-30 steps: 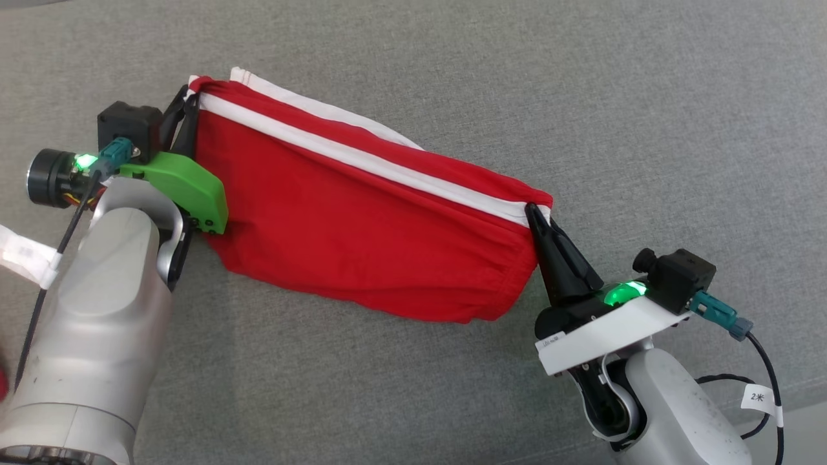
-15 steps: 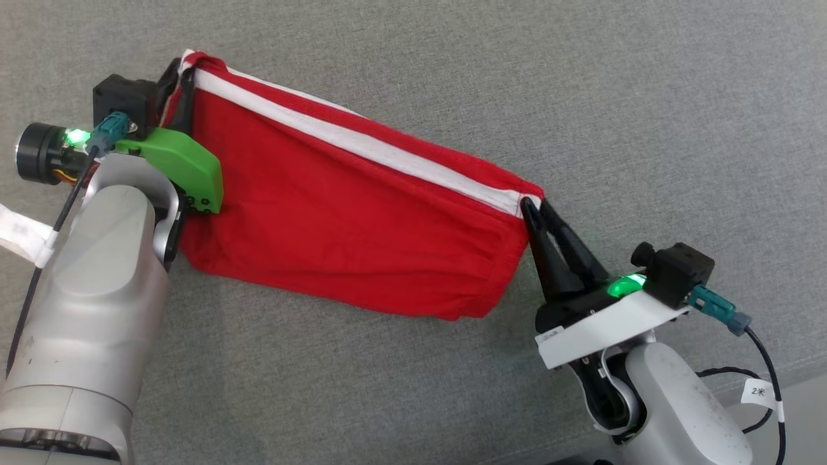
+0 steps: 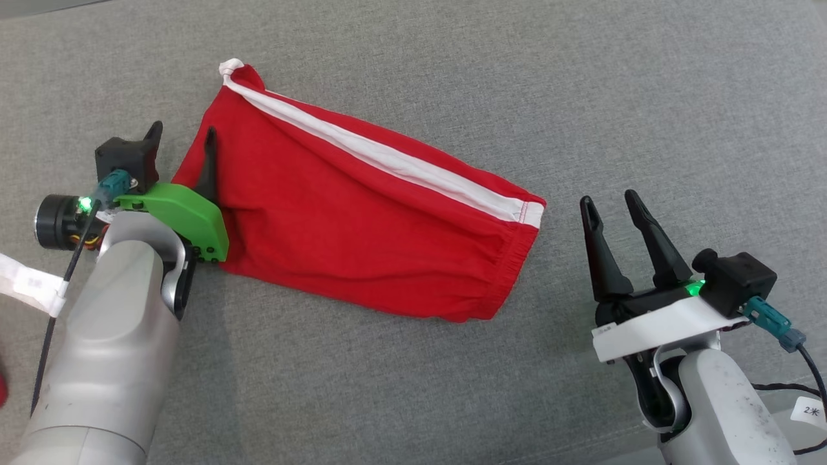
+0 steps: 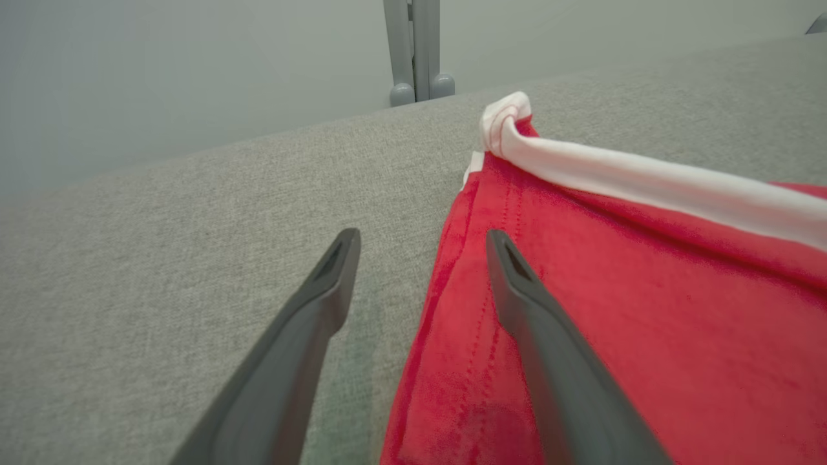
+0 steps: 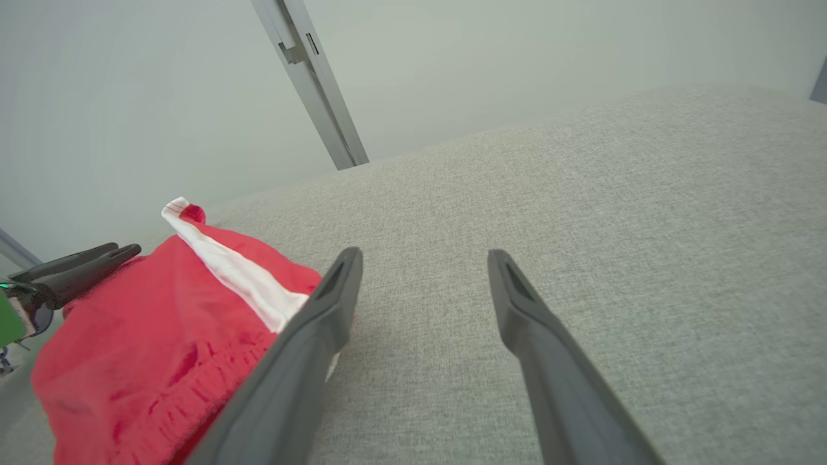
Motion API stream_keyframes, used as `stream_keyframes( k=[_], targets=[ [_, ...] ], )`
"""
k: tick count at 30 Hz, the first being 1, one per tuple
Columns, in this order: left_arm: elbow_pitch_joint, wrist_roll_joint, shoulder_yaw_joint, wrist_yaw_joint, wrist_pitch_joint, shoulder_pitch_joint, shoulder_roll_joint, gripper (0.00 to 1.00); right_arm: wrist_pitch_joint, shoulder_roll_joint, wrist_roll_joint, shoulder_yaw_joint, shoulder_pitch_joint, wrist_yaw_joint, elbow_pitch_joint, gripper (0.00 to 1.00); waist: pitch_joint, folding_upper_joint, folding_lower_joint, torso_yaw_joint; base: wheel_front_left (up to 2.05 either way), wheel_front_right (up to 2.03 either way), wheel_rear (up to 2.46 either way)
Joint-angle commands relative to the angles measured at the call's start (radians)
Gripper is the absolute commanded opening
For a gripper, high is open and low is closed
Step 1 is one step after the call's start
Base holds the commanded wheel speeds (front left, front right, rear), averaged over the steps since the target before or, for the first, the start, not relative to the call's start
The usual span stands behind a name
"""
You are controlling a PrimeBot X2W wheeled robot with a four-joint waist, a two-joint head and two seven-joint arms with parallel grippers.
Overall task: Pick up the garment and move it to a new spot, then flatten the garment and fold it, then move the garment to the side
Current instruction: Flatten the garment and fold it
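The garment (image 3: 362,219) is a pair of red shorts with a white side stripe, folded and lying flat on the grey fabric surface (image 3: 581,97). My left gripper (image 3: 183,132) stands open at the shorts' left edge, one finger over the red cloth (image 4: 614,310) and one over bare surface. My right gripper (image 3: 608,200) is open a little to the right of the elastic waistband end (image 3: 517,252), holding nothing. The right wrist view has the shorts (image 5: 148,323) at the lower left and the left gripper (image 5: 123,253) beyond them.
The grey upholstered surface stretches wide behind and to the right of the shorts. Its far edge (image 4: 226,148) meets a pale wall with a metal post (image 4: 413,51). A cable with a white tag (image 3: 811,408) hangs by my right arm.
Both grippers have opened and let go of the shorts, which now lie flat. Left gripper pulled back toward me, right gripper moved off to the right.
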Motion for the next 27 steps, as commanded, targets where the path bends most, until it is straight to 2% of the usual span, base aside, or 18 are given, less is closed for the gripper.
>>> stream_keyframes(
  k=[1,9,10,11,12,21,27],
  targets=[
    [0.016,-0.01,-0.003,-0.003,0.0,0.017,-0.004,1.0,-0.002,-0.003,-0.012,-0.013,0.015,-0.002,0.0,1.0,-0.007,0.0,0.0,0.007,0.0,0.0,0.0],
    [0.142,-0.035,-0.077,-0.013,0.042,0.034,-0.039,1.0,-0.002,-0.003,-0.066,-0.071,0.024,-0.002,0.017,1.0,-0.035,0.0,0.0,0.016,0.0,0.0,0.0],
    [0.16,-0.042,-0.091,-0.013,0.057,0.04,-0.045,0.82,-0.002,-0.003,-0.076,-0.08,0.025,-0.002,0.021,1.0,-0.042,0.0,0.0,0.017,0.0,0.0,0.0],
    [0.168,-0.048,-0.099,-0.013,0.062,0.045,-0.049,0.27,-0.002,-0.003,-0.08,-0.084,0.026,-0.002,0.025,1.0,-0.048,0.0,0.0,0.018,0.0,0.0,0.0],
    [0.174,-0.056,-0.109,-0.013,0.066,0.053,-0.053,0.0,-0.002,-0.003,-0.089,-0.088,0.027,-0.002,0.031,1.0,-0.057,0.0,0.0,0.02,0.0,0.0,0.0],
    [0.188,-0.15,-0.143,-0.012,0.03,0.134,-0.07,0.0,-0.002,-0.003,-0.16,-0.126,0.068,-0.002,0.085,1.0,-0.172,0.0,0.0,0.062,0.0,0.0,0.0],
    [0.187,-0.204,-0.104,-0.012,0.003,0.216,-0.09,0.0,-0.002,-0.003,-0.19,-0.136,0.112,-0.002,0.126,1.0,-0.26,0.0,0.0,0.119,0.0,0.0,0.0]
  ],
)
